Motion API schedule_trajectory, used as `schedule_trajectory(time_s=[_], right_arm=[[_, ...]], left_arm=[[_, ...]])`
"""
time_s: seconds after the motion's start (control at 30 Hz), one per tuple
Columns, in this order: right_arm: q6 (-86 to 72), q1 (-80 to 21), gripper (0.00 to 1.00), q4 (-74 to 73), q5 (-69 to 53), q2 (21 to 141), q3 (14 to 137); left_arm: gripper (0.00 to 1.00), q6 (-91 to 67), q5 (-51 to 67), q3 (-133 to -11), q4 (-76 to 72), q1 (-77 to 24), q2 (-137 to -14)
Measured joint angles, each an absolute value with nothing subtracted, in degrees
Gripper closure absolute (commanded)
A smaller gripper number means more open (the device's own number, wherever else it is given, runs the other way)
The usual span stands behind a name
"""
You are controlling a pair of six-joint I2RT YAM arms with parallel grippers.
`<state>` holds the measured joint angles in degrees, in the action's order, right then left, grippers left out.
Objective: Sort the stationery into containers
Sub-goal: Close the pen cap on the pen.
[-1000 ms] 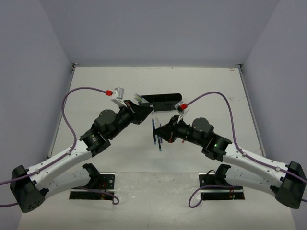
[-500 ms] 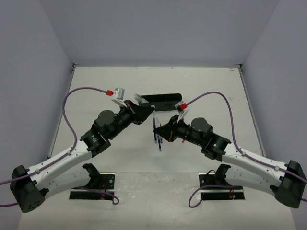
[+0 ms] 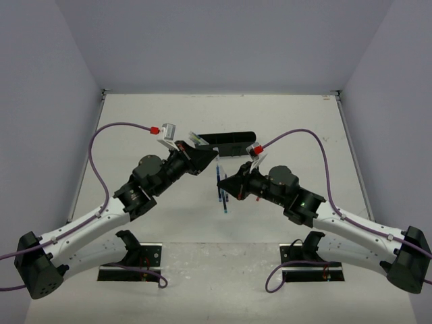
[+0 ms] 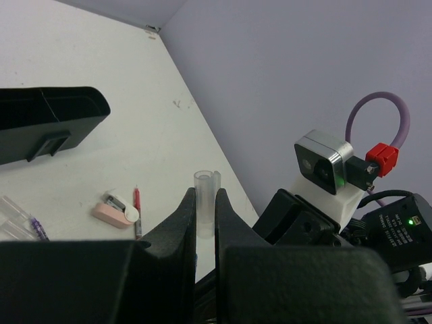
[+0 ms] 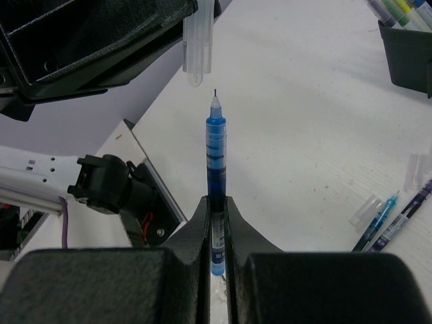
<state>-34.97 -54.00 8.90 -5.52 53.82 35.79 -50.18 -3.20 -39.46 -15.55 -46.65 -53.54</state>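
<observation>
My left gripper (image 4: 204,202) is shut on a clear pen cap (image 4: 204,181), held above the table. My right gripper (image 5: 216,202) is shut on an uncapped blue pen (image 5: 215,152). The pen's tip points at the cap (image 5: 198,47), with a small gap between them. In the top view the left gripper (image 3: 212,158) and the right gripper (image 3: 225,182) meet near the table's middle. The black organizer tray (image 3: 228,143) lies just behind them and holds several pens (image 5: 398,10). A pinkish eraser (image 4: 111,214) and a red pen (image 4: 137,202) lie on the table.
Loose blue pens (image 3: 223,194) lie on the table under the grippers, and they also show in the right wrist view (image 5: 388,219) beside a clear cap (image 5: 364,210). Clear pen caps lie near the tray (image 4: 54,121). Black base plates (image 3: 131,264) sit at the near edge.
The two grippers have shifted slightly; otherwise nothing has visibly changed.
</observation>
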Motion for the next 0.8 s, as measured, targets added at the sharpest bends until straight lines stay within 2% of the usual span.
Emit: schedule_trajectory(time_s=[0.8], right_arm=[[-34.77,-54.0,1.0,6.79,-4.97,52.88,36.86]], left_arm=[[1.0,-49.93,-2.92,-39.21,-16.15,-46.65,-55.51]])
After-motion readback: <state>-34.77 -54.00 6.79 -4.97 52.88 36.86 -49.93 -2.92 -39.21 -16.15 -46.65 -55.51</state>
